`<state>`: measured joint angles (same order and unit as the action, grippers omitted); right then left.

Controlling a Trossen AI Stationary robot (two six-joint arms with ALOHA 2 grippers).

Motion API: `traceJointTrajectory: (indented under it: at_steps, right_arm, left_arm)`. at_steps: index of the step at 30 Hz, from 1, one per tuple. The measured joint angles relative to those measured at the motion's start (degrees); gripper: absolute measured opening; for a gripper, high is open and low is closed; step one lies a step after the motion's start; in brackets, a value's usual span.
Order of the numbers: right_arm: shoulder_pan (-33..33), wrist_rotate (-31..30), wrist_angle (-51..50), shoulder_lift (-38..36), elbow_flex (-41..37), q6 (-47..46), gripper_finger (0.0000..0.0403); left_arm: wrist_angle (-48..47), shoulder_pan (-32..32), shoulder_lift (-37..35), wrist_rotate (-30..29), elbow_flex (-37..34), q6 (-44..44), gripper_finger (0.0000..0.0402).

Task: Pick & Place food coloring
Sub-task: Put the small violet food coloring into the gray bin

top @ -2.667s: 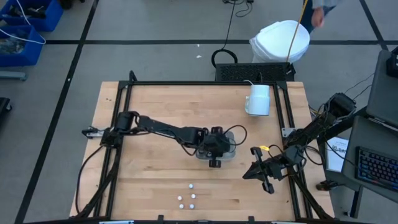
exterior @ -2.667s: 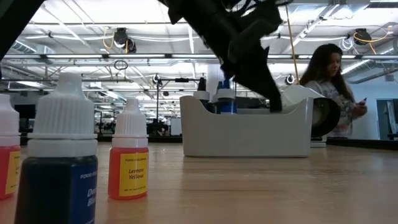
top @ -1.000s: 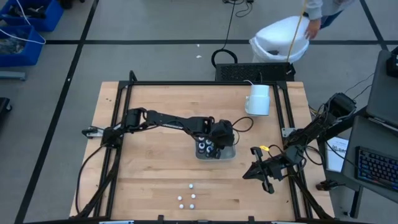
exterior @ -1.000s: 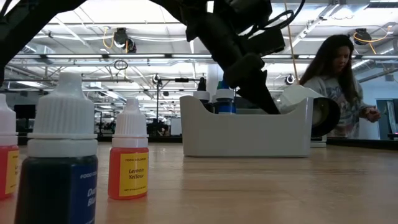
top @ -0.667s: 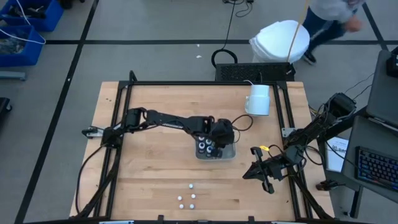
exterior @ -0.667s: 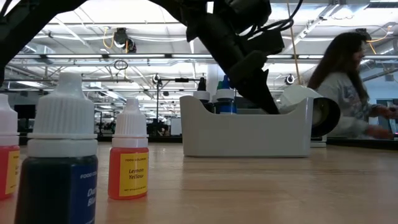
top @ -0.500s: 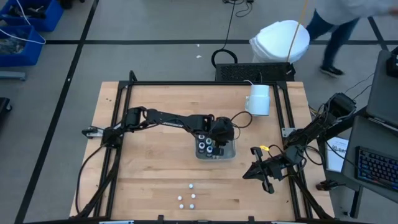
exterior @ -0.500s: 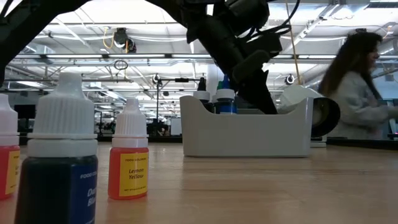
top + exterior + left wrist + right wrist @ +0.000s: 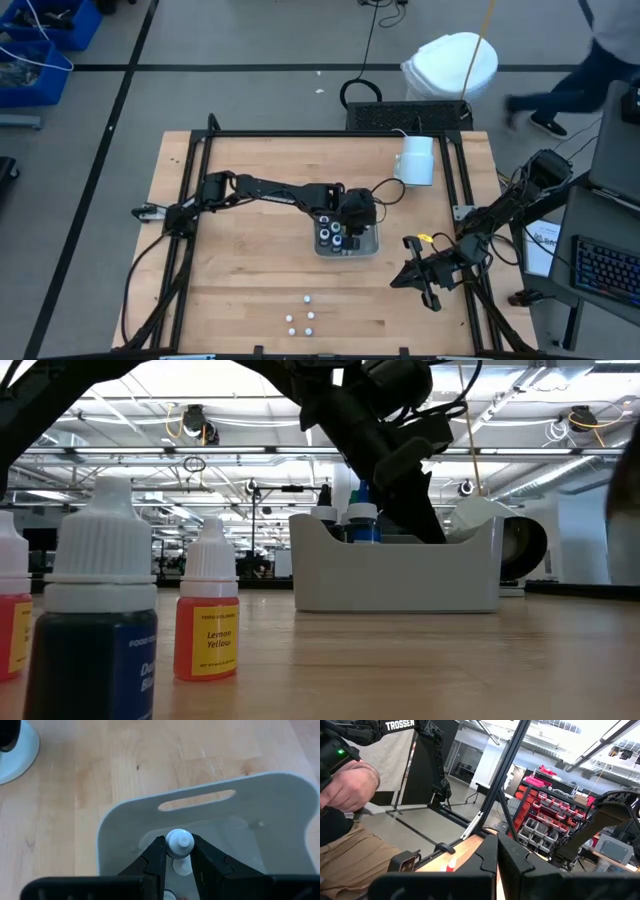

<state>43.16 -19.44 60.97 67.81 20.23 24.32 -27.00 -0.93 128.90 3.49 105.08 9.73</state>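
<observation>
My left gripper [image 9: 350, 218] reaches over the far part of the grey-white tray [image 9: 370, 246] and is shut on a white-capped dropper bottle [image 9: 179, 843]. Other small bottles [image 9: 330, 236] stand in the tray's left part; two of their caps [image 9: 345, 515] show above its wall. Several more white-capped bottles [image 9: 301, 317] stand loose near the table's near edge; the low view shows a blue one [image 9: 95, 630], a yellow one [image 9: 207, 618] and a red one [image 9: 8, 622]. My right gripper [image 9: 400, 278] waits shut, right of the tray. My left gripper pinches the dropper bottle by its white cap [image 9: 172, 845], one fingertip [image 9: 157, 851] on each side. The fingers come down from above into the tray. The bottle stands upright inside the tray walls; whether its base rests on the tray floor I cannot tell.
A large white mug [image 9: 416, 160] lies toward the table's far right corner. The tray's end wall has a handle slot [image 9: 197, 801]. Bare wood lies between the tray and the loose bottles. A person walks past on the floor beyond the far right corner [image 9: 570, 95].
Over the last few seconds my left gripper has moved from the tray's near edge toward its far part, uncovering the bottles in the tray. During the last second it has held almost still. The person behind the table has walked off to the right.
</observation>
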Motion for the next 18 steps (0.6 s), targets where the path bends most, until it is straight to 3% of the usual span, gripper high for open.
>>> traceJointTrajectory:
  at_steps: [4, 8, 18]
  right_arm:
    - [0.02, 0.0, 0.0, 0.0, 0.0, 0.0, 0.0]
    - [0.0, 0.0, -0.2, 0.0, 0.0, -0.01, 0.0]
    - [0.0, 0.0, -0.41, 0.0, 0.02, -0.02, 0.0]
  left_arm:
    - [-0.04, -0.01, 0.0, 0.09, 0.0, -0.44, 0.0077]
    - [-0.62, -0.02, 0.0, 3.72, 0.0, 0.32, 0.0079]
    - [-0.68, -0.02, 0.0, 7.43, 0.0, -0.88, 0.0111]
